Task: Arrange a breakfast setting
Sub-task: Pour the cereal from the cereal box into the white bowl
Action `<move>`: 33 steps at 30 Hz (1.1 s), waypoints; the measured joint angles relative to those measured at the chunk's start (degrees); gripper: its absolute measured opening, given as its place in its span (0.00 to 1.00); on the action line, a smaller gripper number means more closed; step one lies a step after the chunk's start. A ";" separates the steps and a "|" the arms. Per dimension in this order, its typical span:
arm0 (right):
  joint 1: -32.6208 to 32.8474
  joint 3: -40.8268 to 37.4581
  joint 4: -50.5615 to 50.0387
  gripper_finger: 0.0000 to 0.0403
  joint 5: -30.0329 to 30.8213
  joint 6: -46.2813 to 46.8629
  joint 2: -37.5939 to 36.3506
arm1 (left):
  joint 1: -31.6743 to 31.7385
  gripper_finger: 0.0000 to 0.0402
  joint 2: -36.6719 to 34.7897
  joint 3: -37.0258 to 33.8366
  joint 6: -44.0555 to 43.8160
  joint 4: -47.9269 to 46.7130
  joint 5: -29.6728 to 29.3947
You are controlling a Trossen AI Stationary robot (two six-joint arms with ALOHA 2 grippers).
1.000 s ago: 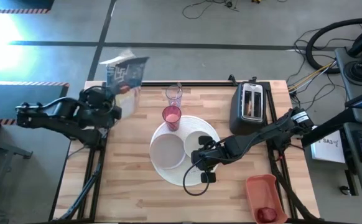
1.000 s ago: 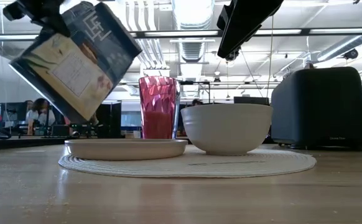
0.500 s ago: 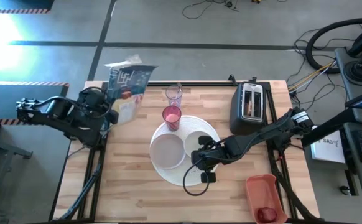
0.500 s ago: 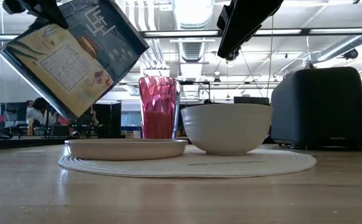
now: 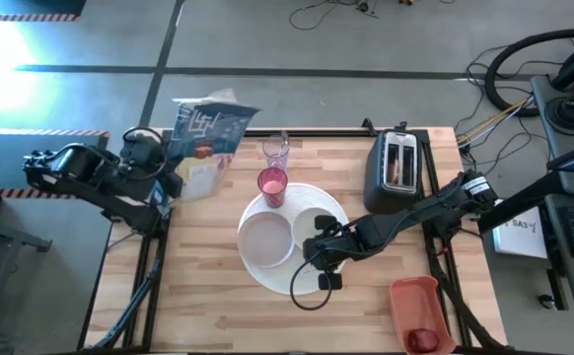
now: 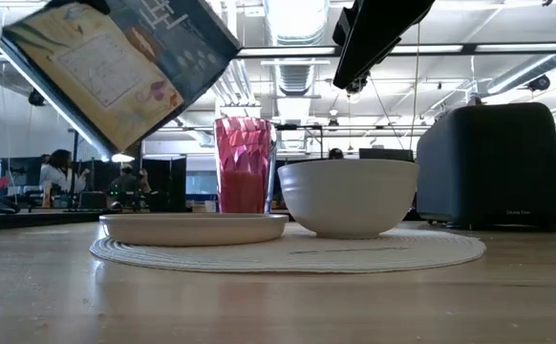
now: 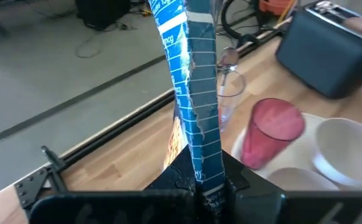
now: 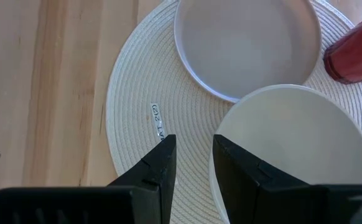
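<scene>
My left gripper (image 5: 166, 170) is shut on a blue printed packet (image 5: 208, 133) above the table's far left corner; the packet also shows high up in the low view (image 6: 116, 67). A white round woven mat (image 5: 277, 271) carries a pale plate (image 5: 265, 241), a white bowl (image 5: 315, 229) and a pink tumbler (image 5: 272, 185). A clear glass (image 5: 276, 151) stands behind the tumbler. My right gripper (image 8: 193, 167) is open, hovering over the mat's near right part beside the bowl (image 8: 293, 143). A dark-red fruit (image 5: 423, 338) lies in the orange-red tray (image 5: 412, 296). My left gripper pinches the packet's upper left edge between its two fingers, seen edge-on in the wrist view. The packet is lifted clear of the table and stands out from the fingers, tilted, its free end toward the tumbler and the glass.
A black two-slot toaster (image 5: 395, 173) stands at the far right of the table. The tray sits at the near right corner. Bare wood lies along the near edge and left of the mat. People sit in the room beyond the table (image 6: 63, 172).
My left gripper has risen and drawn back a little toward the table's left edge with the packet. The packet has gone up and tipped further over, its free end swinging toward the glass. My right gripper has kept still.
</scene>
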 joint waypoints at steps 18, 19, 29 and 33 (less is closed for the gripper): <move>-0.68 1.02 5.93 0.24 -0.19 6.53 -0.26 | -13.60 0.00 10.73 6.81 -2.75 0.22 3.77; -0.97 1.89 4.06 0.24 -0.18 7.50 -0.53 | -14.77 0.00 11.50 7.31 -3.45 0.24 3.59; -2.13 8.21 -4.71 0.24 1.83 4.15 -8.01 | -26.63 0.00 19.42 14.12 -7.54 0.17 -0.51; -2.15 8.11 -5.44 0.24 9.81 1.88 -13.08 | -28.51 0.00 22.37 14.94 -8.97 -0.16 -1.23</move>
